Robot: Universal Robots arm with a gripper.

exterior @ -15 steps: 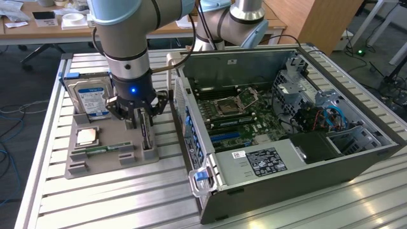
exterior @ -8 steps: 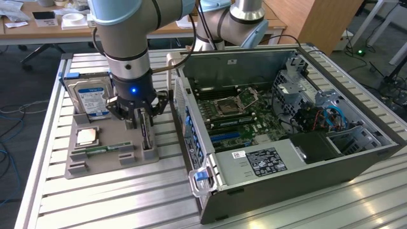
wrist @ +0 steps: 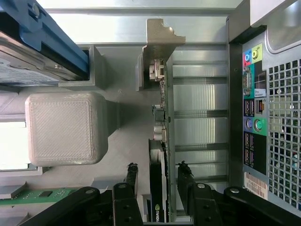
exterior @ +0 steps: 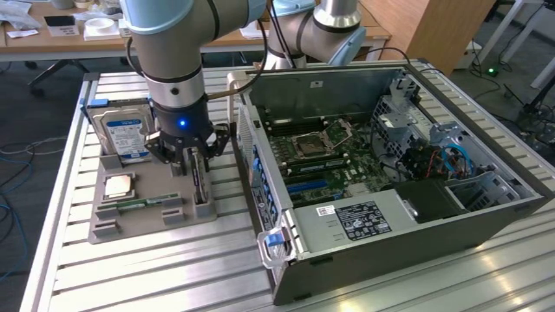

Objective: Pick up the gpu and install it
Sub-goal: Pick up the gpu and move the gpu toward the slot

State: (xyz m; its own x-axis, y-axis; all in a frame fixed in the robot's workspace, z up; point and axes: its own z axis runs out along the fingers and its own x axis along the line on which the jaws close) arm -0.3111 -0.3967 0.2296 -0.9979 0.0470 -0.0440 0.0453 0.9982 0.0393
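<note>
Grey printed plastic forms the tray [exterior: 147, 226] that sits on the slatted aluminium table [exterior: 173, 276], just beside the open PC case [exterior: 312, 91] on the exterior view's left. The gpu [exterior: 201, 185] stands on its long edge in a slot of this tray, on the side nearest the case. Its silver bracket [wrist: 160, 34] is at the end farthest from the gripper in the wrist view.

The gripper [exterior: 192, 168] hangs straight down from the arm [exterior: 173, 58] over the card. In the wrist view the gripper [wrist: 158, 170] straddles the gpu [wrist: 156, 190], one black finger on each face. The jaws are spread, and a gap shows between each finger [wrist: 131, 175] and the card, so nothing is gripped. The card's green board edge runs between the fingers toward the bracket.

A hard drive [exterior: 121, 130] with a blue and white label stands upright at the tray's far end on the exterior view's left; its blue rail shows in the wrist view [wrist: 42, 28]. A CPU [exterior: 117, 185] lies flat in front of it, and a green RAM stick [exterior: 143, 203] lies in a groove nearer the camera. A square grey block [wrist: 66, 129] rises from the tray beside the gpu.

Inside the case the motherboard [exterior: 329, 162] lies exposed, with its CPU socket [exterior: 310, 144] uncovered. The case's rear ports [wrist: 256, 117] face the tray.
</note>
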